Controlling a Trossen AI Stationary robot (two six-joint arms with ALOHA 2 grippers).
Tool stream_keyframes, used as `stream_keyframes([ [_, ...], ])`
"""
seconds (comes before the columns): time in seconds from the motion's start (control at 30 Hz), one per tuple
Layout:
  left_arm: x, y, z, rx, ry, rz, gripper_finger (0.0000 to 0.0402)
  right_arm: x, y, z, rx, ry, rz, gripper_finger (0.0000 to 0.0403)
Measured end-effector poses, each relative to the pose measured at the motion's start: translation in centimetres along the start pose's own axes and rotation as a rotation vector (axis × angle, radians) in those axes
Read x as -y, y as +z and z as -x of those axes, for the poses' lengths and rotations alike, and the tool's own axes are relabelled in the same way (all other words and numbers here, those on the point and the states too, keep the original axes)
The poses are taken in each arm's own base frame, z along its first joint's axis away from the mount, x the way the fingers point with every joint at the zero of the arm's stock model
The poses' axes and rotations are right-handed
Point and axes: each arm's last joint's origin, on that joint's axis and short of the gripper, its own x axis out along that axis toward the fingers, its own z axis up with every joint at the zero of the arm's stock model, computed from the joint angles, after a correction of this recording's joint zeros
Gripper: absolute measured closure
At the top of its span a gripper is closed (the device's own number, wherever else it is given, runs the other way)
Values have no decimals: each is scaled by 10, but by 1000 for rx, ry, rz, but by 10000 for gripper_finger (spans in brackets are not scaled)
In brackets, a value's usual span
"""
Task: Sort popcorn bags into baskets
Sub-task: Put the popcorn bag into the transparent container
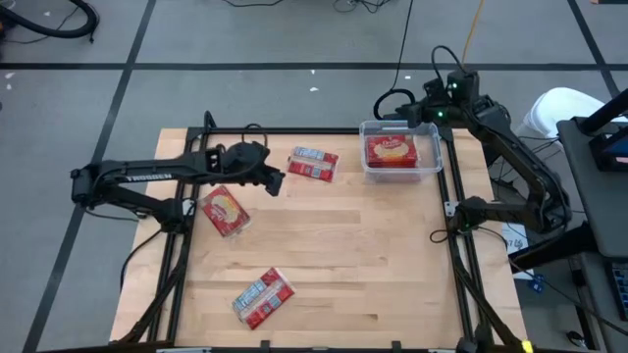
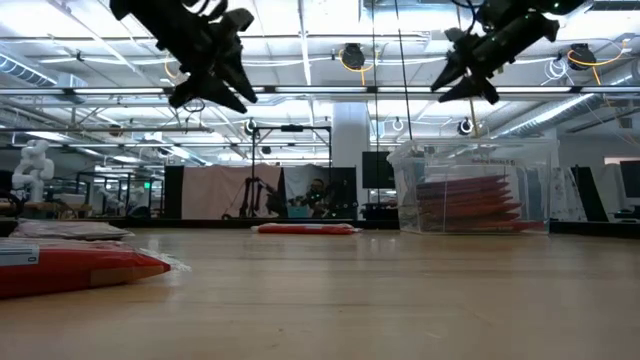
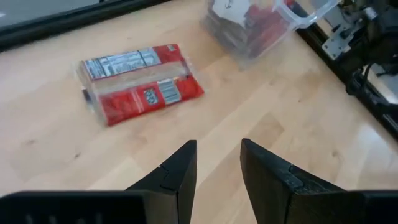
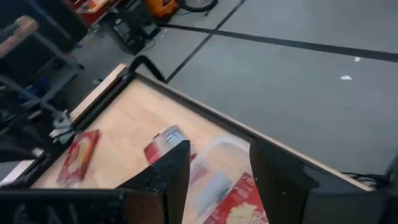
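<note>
The clear plastic tub (image 1: 433, 157) stands near the table's far right corner and holds several red packets (image 1: 391, 150), a popcorn picture on top. Three red packets lie flat on the wood: one with white-grey print (image 1: 314, 164) left of the tub, one with a popcorn picture (image 1: 225, 211) at the left, and one with print (image 1: 263, 297) near the front edge. My left gripper (image 1: 278, 183) is open in the air, just left of the printed packet (image 3: 140, 81). My right gripper (image 1: 414, 117) is open, raised over the tub's far rim (image 4: 214, 149).
A black frame (image 1: 453, 211) runs along the table's left, far and right edges. Cables loop (image 1: 388, 101) beyond the far edge beside my right arm. Bare wood (image 1: 363, 255) spreads over the table's middle and near right.
</note>
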Motion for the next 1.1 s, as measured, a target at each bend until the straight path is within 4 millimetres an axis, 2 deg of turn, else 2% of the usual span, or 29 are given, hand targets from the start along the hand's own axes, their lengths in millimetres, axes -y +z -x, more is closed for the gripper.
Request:
stream_keyframes([
  [0.23, 2, -13, -17, -153, -12, 19, 274, -29, -8, -1, -52, 153, 78, 245],
  [0.43, 19, -37, -23, -324, -85, -21, 251, -54, -19, -5, -127, 279, 118, 245],
  [0.7, 51, -88, -7, -555, -123, -41, 182, -83, -35, -9, -232, 379, 107, 245],
  [0.8, 62, -108, 2, -641, -155, -21, 167, -93, -38, -6, -228, 364, 66, 245],
  [0.93, 70, -142, 12, -712, -171, -20, 165, -107, -43, -4, -226, 329, -9, 245],
  [1.1, 71, -180, 26, -774, -140, -43, 185, -128, -52, 1, -262, 372, -119, 245],
])
